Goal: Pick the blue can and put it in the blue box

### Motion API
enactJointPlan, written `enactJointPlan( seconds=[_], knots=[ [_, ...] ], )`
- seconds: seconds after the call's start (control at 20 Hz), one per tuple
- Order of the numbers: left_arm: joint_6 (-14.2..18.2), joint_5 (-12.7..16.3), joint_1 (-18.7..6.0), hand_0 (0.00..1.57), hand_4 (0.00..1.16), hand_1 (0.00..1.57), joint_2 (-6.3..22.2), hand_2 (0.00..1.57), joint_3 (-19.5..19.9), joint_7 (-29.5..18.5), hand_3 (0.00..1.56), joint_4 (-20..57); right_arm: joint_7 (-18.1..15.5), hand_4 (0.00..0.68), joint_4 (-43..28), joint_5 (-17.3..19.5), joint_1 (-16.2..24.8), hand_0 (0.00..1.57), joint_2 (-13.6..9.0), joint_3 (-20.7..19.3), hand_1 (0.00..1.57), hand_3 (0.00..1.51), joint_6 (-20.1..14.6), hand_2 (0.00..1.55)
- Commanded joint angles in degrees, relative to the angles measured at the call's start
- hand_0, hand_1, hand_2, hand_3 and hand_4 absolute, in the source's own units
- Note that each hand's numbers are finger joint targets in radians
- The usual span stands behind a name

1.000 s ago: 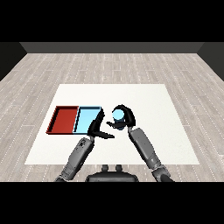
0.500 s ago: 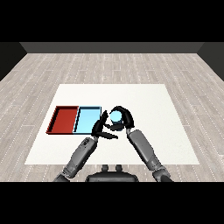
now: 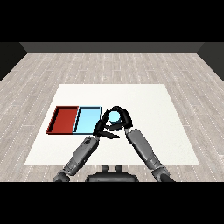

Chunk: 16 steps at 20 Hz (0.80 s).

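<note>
The blue can (image 3: 114, 116) shows as a light blue round top inside my right hand (image 3: 123, 117), whose fingers and thumb curl round it. It is held just right of the light blue tray (image 3: 87, 119), near that tray's right edge. My left hand (image 3: 103, 128) sits directly below and left of the can with its fingers relaxed, holding nothing, its back overlapping the blue tray's near right corner. The can's body is hidden by the fingers.
A red tray (image 3: 64, 119) lies against the blue tray's left side. Both trays rest on the white table (image 3: 148, 105), which stands on a grey wooden floor. Both forearms come in from below and meet near the can.
My right hand has carried the can leftward toward the blue tray. The left hand has moved rightward, closer to the can.
</note>
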Motion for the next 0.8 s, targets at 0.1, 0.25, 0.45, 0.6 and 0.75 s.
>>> enactJointPlan(
  seconds=[0.1,0.25,0.45,0.6,0.75],
  knots=[
    [1.24,-2.85,2.27,0.0,0.0,0.0,0.21,0.0,-0.68,3.69,0.0,-5.46,2.17,0.594,-1.04,-2.76,-1.4,1.48,0.04,2.33,1.48,1.42,-1.96,1.47],
    [3.97,2.92,-3.86,0.0,0.0,0.0,-0.08,0.0,-4.5,-0.53,0.0,1.74,1.65,0.58,-2.29,-0.49,1.35,1.46,0.04,2.91,1.46,1.41,-0.92,1.46],
    [4.61,4.48,-0.41,0.0,0.0,0.0,-0.08,0.0,-6.31,-4.89,0.0,1.48,-2.88,0.562,1.43,-3.83,-0.09,1.45,0.04,10.25,1.45,1.4,-7.02,1.44],
    [3.53,4.3,-7.77,0.0,0.0,0.0,-0.08,0.0,-3.23,-3.23,0.0,5.9,0.1,0.542,-1.64,-2.93,-0.01,1.48,0.04,7.73,1.48,1.39,-4.28,1.46],
    [4.72,0.82,-7.12,0.0,0.11,0.0,-0.06,0.0,-1.35,2.69,0.0,3.05,-1.97,0.536,0.41,-3.95,0.66,1.49,0.03,6.59,1.49,1.41,-1.55,1.47]
  ],
)
